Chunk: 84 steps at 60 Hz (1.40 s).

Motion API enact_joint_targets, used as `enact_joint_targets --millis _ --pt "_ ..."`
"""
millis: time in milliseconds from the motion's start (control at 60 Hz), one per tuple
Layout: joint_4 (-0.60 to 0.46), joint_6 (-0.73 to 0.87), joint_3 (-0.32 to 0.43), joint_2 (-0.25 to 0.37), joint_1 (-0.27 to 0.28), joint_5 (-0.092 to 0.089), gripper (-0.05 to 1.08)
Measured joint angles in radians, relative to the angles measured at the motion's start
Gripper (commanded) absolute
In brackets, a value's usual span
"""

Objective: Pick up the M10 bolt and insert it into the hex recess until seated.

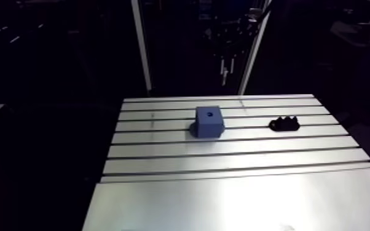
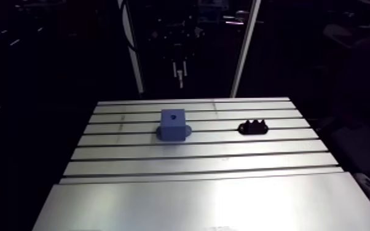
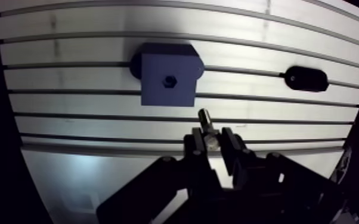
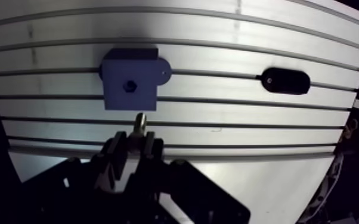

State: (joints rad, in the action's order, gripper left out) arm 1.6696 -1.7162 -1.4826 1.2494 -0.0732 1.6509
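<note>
A blue block [image 3: 167, 80] with a hex recess [image 3: 169, 79] in its top face stands on the slotted table [image 3: 98, 119]; the arm view shows the blue block [image 1: 209, 121] mid-table. In the wrist view my gripper [image 3: 213, 139] is shut on the M10 bolt [image 3: 206, 124], whose shank sticks out past the fingertips toward the block. The bolt tip hangs high over the table, short of the block and a little to one side of the recess. The gripper shows at the top of the arm view.
A black holder [image 3: 306, 78] lies on the table well off to the side of the block, and the black holder [image 1: 285, 124] appears right of the block in the arm view. The table's near part is a smooth plate [image 1: 236, 203] without slots.
</note>
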Motion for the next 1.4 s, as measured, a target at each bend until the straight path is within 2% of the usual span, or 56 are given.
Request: enact_joint_targets --millis 583,1000,1400 --pt "0.104 0.023 -0.048 -0.03 0.024 -0.01 0.77" --pt "0.109 0.03 -0.062 -0.046 0.026 -0.035 0.77" --pt "0.111 0.03 -0.077 -0.06 0.026 -0.028 0.77"
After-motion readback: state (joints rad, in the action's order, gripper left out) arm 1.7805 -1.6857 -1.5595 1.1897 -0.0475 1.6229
